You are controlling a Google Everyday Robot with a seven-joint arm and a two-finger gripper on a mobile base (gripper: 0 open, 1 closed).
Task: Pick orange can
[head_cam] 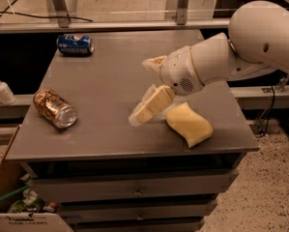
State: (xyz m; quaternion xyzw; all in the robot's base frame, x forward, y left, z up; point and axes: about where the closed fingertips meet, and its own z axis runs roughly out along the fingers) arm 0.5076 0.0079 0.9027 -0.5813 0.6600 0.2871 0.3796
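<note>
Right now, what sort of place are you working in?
Probably a lab or workshop: a grey drawer cabinet, speckled floor, a pump bottle. The gripper hovers over the cabinet top, apart from the orange can.

We note the gripper [140, 92], fingers spread, above the middle of the grey table [105, 144], a yellow sponge [189, 124] just to its right, the orange can [55, 108] on its side well off left, a blue can [75, 44] back-left.
</note>
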